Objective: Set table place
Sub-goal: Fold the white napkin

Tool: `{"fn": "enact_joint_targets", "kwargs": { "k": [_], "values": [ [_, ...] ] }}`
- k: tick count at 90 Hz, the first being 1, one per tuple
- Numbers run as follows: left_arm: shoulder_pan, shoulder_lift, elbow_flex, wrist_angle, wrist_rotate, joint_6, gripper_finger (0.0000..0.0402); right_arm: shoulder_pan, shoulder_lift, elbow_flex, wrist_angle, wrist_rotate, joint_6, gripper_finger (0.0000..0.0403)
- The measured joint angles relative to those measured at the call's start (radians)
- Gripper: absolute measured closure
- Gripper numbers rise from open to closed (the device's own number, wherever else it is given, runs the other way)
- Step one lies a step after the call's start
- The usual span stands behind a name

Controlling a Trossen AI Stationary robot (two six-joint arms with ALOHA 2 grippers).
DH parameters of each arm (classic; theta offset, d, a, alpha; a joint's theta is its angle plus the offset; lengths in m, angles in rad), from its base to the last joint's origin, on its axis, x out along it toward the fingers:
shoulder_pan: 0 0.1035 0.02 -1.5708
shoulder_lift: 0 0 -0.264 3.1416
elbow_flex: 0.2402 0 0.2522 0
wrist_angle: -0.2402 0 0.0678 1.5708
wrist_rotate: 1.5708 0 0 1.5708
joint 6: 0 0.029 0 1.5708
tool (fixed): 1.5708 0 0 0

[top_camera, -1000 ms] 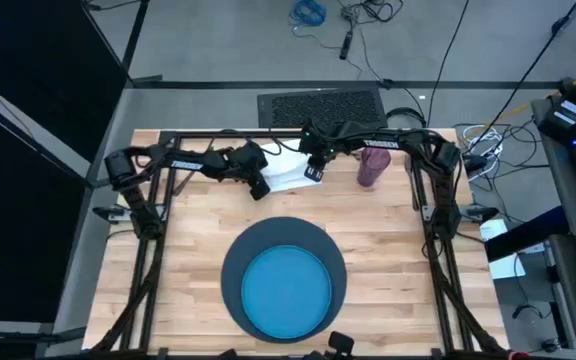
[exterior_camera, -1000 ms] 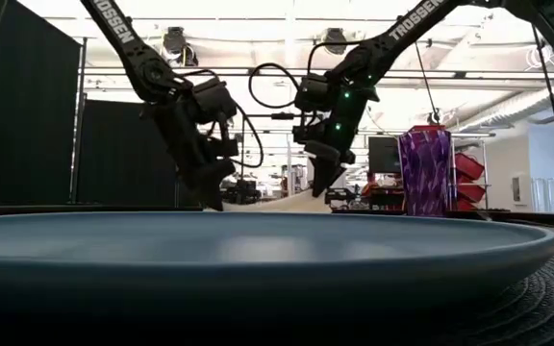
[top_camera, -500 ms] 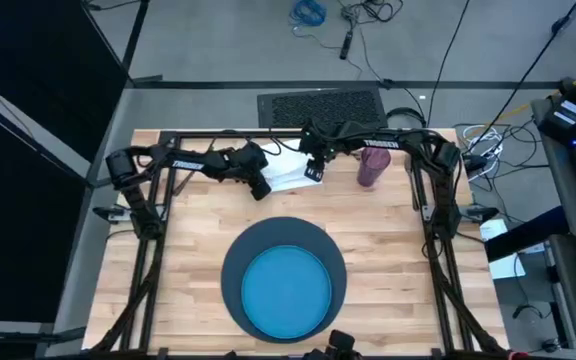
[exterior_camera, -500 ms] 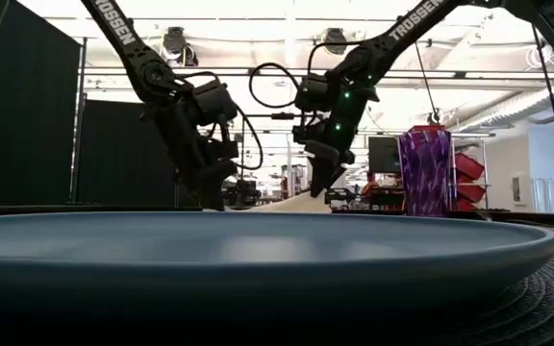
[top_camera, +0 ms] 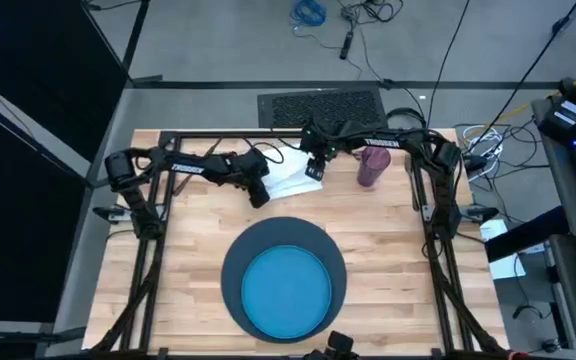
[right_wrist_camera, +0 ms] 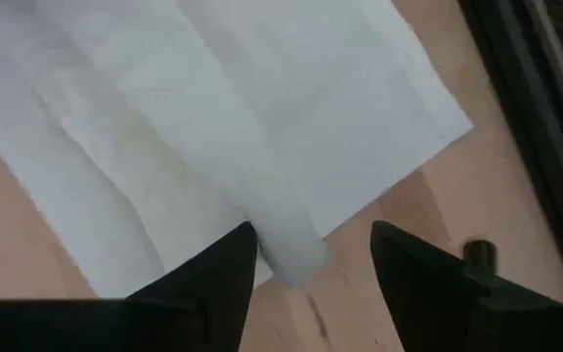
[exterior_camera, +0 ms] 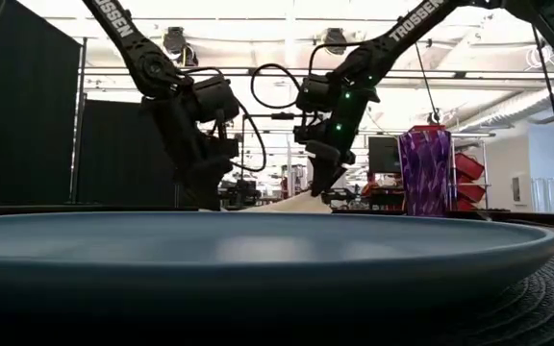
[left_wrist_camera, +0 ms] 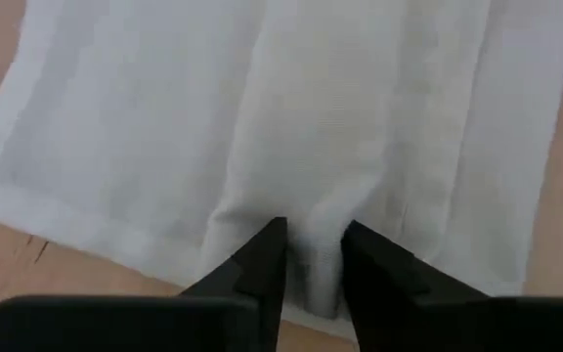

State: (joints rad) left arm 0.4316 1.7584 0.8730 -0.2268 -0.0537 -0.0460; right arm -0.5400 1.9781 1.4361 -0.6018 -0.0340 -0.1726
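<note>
Pale wooden planks make up the table (top_camera: 388, 250), which is edged by a black frame, with grey floor, cables and a dark ribbed mat beyond its far edge. Near the front middle lies a round navy mat (top_camera: 236, 262) with a bright blue plate (top_camera: 286, 292) on top of it; in the low view the plate's rim fills the foreground. A purple cup (top_camera: 372, 166) stands upright near the far right side of the table, well apart from the plate. A white napkin (top_camera: 290, 174) lies at the far middle of the table, and both arms reach in to it.

On the napkin's left side, the left gripper (left_wrist_camera: 309, 256) points down onto the cloth; its two dark fingers (left_wrist_camera: 262, 262) are nearly closed, pinching a raised fold of napkin between them. From the other side, the right gripper (right_wrist_camera: 309, 256) is at the napkin's far edge; its fingers (right_wrist_camera: 225, 264) stand wider apart, with a ridge of the cloth between them, and whether they actually press it cannot be told.

White letters reading TROSSEN run along both arms in the low view, where green lights glow on the right arm's wrist. No fork, knife or spoon can be made out
</note>
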Motion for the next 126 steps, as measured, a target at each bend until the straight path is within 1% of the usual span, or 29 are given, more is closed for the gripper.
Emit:
{"fn": "enact_joint_targets", "kwargs": {
  "k": [17, 26, 37, 53, 60, 72, 91, 99, 113, 126],
  "values": [
    [0.000, 0.001, -0.001, 0.004, 0.001, 0.000, 0.0324, 0.002, 0.000, 0.000, 0.000, 0.001, -0.008, 0.0215],
    [0.000, 0.001, -0.001, 0.005, 0.028, -0.002, 0.0317, -0.006, -0.001, 0.000, 0.000, 0.002, -0.007, 0.0215],
    [0.000, 0.001, -0.002, 0.007, 0.030, -0.002, 0.0288, -0.010, -0.001, 0.000, 0.000, 0.002, -0.001, 0.0215],
    [-0.002, 0.002, -0.004, 0.038, -0.017, -0.001, 0.0233, -0.010, -0.001, 0.000, 0.000, 0.002, 0.003, 0.0215],
    [-0.001, -0.006, -0.004, 0.045, -0.020, -0.001, 0.0222, -0.010, -0.001, 0.000, 0.000, 0.002, 0.003, 0.0215],
    [0.000, -0.042, -0.006, 0.032, -0.026, 0.007, 0.0219, -0.010, -0.001, 0.000, 0.000, 0.002, -0.002, 0.0215],
    [0.000, -0.157, -0.005, -0.064, -0.027, 0.029, 0.0219, -0.006, -0.001, 0.000, 0.000, 0.002, -0.017, 0.0215],
    [0.000, -0.192, -0.005, -0.072, -0.027, 0.029, 0.0219, -0.006, -0.001, 0.000, 0.002, 0.002, -0.022, 0.0215],
    [0.000, -0.205, -0.004, -0.083, -0.028, 0.047, 0.0219, -0.006, -0.002, 0.000, 0.000, 0.002, -0.022, 0.0215],
    [0.000, -0.206, -0.004, -0.086, -0.030, 0.053, 0.0219, -0.003, -0.026, 0.011, -0.051, 0.002, -0.023, 0.0215]
  ]
}}
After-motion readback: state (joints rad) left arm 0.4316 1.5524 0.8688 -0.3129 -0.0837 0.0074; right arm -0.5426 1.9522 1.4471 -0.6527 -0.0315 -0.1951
